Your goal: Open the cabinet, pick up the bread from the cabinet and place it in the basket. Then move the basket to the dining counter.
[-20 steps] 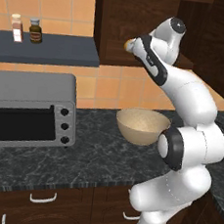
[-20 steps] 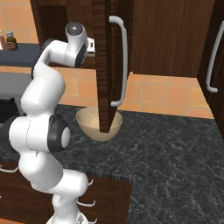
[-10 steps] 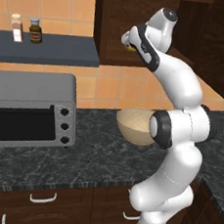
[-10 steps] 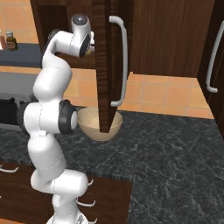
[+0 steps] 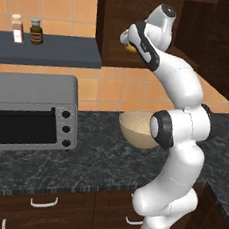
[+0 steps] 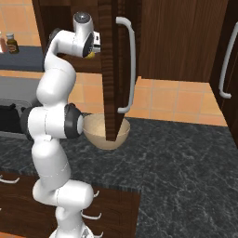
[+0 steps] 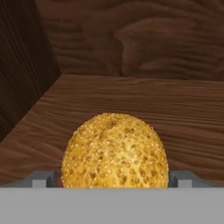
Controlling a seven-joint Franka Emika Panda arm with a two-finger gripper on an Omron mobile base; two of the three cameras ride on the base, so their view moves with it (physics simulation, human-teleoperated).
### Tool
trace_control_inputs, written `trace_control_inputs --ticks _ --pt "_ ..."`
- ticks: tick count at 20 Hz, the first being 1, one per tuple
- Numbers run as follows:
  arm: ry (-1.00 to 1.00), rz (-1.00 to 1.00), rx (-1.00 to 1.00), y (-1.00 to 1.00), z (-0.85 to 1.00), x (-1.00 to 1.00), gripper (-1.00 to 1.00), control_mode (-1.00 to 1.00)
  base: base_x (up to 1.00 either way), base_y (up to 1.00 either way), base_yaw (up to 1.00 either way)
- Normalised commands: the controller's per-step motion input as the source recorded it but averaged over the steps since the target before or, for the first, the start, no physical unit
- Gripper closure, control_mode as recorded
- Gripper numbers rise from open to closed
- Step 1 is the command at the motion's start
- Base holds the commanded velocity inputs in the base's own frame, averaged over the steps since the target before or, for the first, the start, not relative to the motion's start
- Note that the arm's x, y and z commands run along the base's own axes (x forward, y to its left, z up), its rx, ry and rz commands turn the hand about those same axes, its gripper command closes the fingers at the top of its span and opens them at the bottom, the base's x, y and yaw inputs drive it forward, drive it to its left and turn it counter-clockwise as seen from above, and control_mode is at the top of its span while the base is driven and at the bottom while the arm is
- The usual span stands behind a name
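Observation:
The cabinet [image 5: 114, 21] stands open, and its door [image 6: 109, 69] with the curved silver handle [image 6: 130, 65] is seen edge-on in the right base view. The bread [image 7: 114, 151], a round golden bun, lies on the cabinet's wooden floor. It also shows as a small yellow spot, the bread [image 5: 129, 48], by the hand. My gripper [image 7: 114, 180] is inside the cabinet and open, with one fingertip [image 7: 43, 179] on each side of the bun. The tan basket [image 5: 135, 128] sits on the black worktop below, partly behind my arm. The dining counter is out of view.
A grey toaster oven [image 5: 29, 109] stands on the black granite worktop [image 5: 81, 163] at the left. Above it a dark shelf [image 5: 48, 48] carries two small bottles [image 5: 26, 30]. The open door hangs over the basket [image 6: 98, 135]. Another cabinet handle [image 6: 226, 65] is at the right.
My arm has straightened upward and pushed the hand further into the cabinet toward the bread. The jaws have stayed open.

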Motion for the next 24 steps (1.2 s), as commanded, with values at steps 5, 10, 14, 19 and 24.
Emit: trace_control_inputs --ticks 5,10,14,19,24 --pt "0.00 0.00 0.00 0.06 -0.30 0.00 1.00 -1.00 0.00 0.00 0.00" --pt "0.00 0.00 0.00 0.00 -0.04 0.00 1.00 -1.00 0.00 0.00 0.00" --pt "-0.02 0.00 0.00 0.00 -0.03 -0.09 1.00 -1.00 0.00 0.00 0.00" --pt "-0.18 0.00 0.02 0.00 -0.18 -0.27 1.00 -1.00 0.00 0.00 0.00" --pt "-0.22 -0.01 0.03 -0.01 -0.08 -0.41 1.00 -1.00 0.00 0.00 0.00"
